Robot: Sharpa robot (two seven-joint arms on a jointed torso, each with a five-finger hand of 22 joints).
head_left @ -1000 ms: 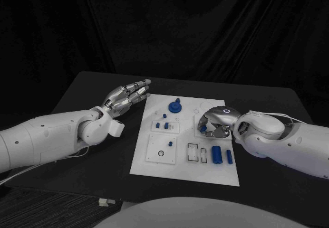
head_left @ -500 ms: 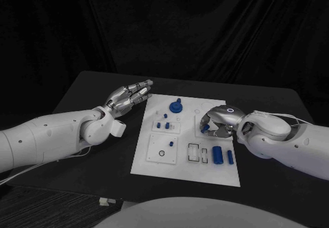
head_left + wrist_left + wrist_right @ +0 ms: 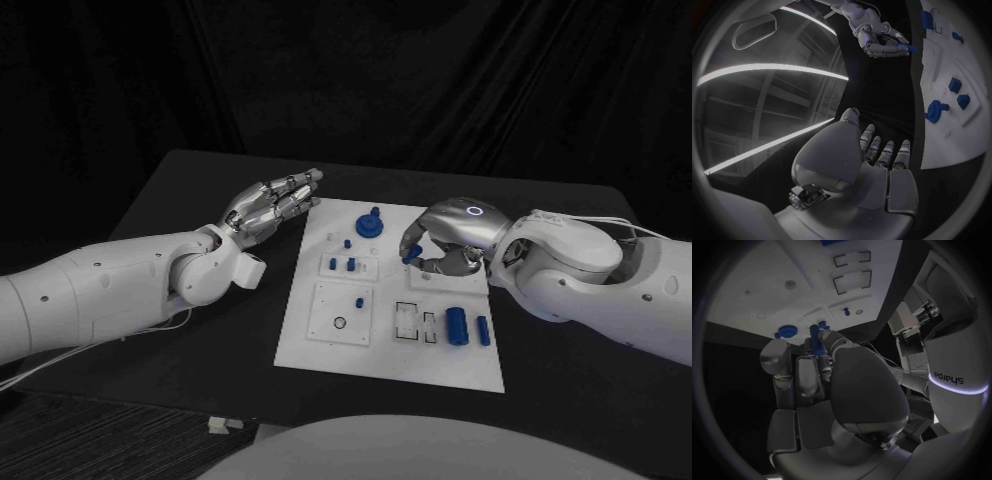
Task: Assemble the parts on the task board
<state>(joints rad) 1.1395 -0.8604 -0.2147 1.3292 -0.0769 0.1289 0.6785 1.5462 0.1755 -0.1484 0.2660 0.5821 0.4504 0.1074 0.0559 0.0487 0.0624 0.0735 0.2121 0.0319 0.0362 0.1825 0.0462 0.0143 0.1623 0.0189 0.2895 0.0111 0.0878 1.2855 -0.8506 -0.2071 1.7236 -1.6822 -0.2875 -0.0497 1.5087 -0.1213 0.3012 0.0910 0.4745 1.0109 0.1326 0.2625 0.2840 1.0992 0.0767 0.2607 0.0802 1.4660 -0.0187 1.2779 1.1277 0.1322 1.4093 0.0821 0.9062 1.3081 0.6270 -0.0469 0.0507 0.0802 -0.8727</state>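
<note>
Right hand [image 3: 440,248] pinching a small blue peg [image 3: 815,334] in its fingertips, raised just above the white board [image 3: 389,345] near the blue knob [image 3: 369,224]; left hand [image 3: 267,205] released, fingers straight, hovering beside the board's far left corner over the surface [image 3: 188,180]. The light fingertip pinch could probably let the peg tilt and jam at its hole or drop.

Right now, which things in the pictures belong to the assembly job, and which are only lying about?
Belonging to the job:
- task board
- blue parts on the board, such as the round knobbed piece and the cylinder
- blue part held by the right hand

Only standing by:
- left hand, fingers apart, holding nothing
- black table
</note>
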